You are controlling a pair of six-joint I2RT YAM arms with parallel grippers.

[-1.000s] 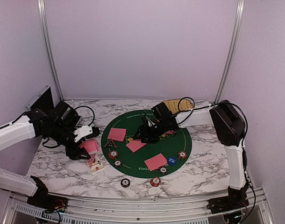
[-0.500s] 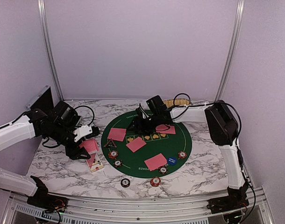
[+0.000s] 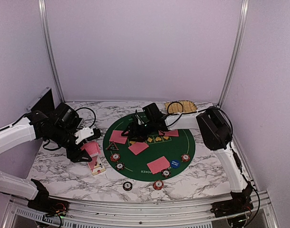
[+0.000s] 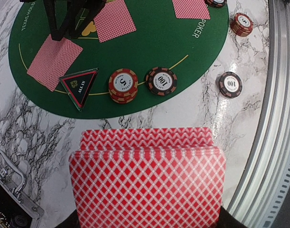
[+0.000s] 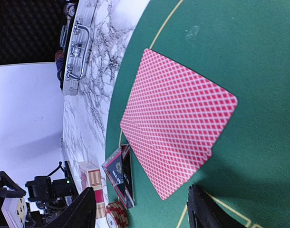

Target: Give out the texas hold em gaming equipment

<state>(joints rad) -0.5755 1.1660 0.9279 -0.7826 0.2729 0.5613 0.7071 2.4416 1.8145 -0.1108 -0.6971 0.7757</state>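
Observation:
My left gripper [image 3: 89, 151] is shut on a fanned deck of red-backed cards [image 4: 147, 183] and holds it above the marble, left of the green mat [image 3: 183, 142]. My right gripper [image 3: 133, 135] is open and empty, low over the mat beside the far-left card [image 5: 178, 123]; its fingers [image 5: 83, 213] stand apart. Face-down cards lie on the mat at the far left [image 3: 119, 137], middle [image 3: 138, 147], front [image 3: 158, 164] and far right [image 3: 171, 133]. The black-triangle marker [image 4: 80, 84], the blue button [image 3: 175, 163] and chip stacks [image 4: 123, 85] sit along the mat's front. No orange button shows.
Two chip stacks [image 3: 128, 185] [image 3: 158, 184] lie on the marble in front of the mat. A card box [image 3: 96, 166] lies below my left gripper. A tan woven tray [image 3: 180, 105] stands at the back right. A metal case [image 5: 76, 47] stands at the far left.
My right gripper has moved left across the mat, from over the far-right card to beside the far-left card, uncovering the far-right card. My left arm has not moved.

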